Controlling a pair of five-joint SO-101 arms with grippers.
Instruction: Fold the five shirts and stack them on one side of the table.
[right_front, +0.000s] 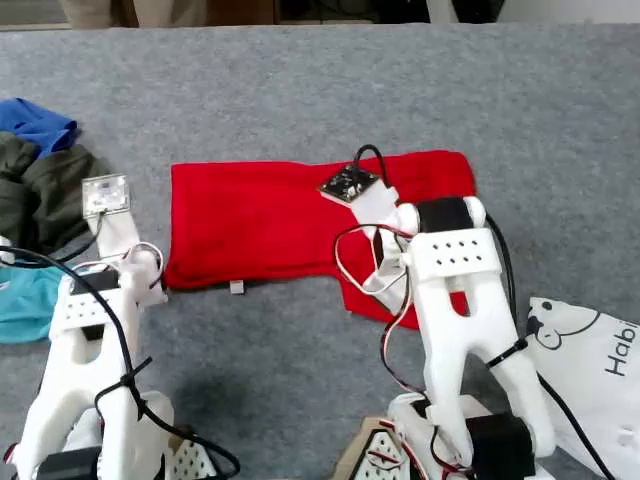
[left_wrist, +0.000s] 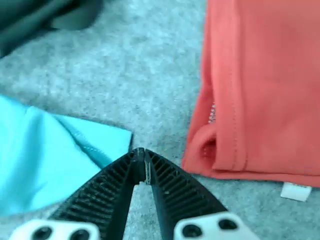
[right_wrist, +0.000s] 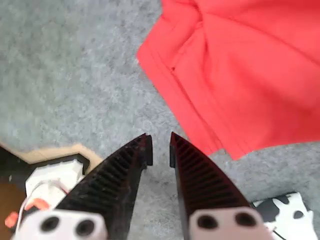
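Note:
A red shirt (right_front: 260, 220) lies partly folded in a wide strip across the middle of the grey table, with a flap hanging out at its near right. My left gripper (left_wrist: 140, 159) is shut and empty, low over bare table between a cyan shirt (left_wrist: 40, 160) and the red shirt's corner (left_wrist: 260, 90). A white tag (left_wrist: 295, 191) sticks out by that corner. My right gripper (right_wrist: 160, 147) hovers just off the red flap's edge (right_wrist: 250, 65), its fingers a narrow gap apart with nothing between them. The right arm (right_front: 450, 255) stands over that flap.
At the table's left edge lies a pile of shirts: blue (right_front: 35, 120), dark green (right_front: 40, 195) and cyan (right_front: 25, 300). A white printed bag (right_front: 590, 370) lies at the near right. The arm bases stand along the near edge. The grey table (right_front: 300, 90) stretches away behind the red shirt.

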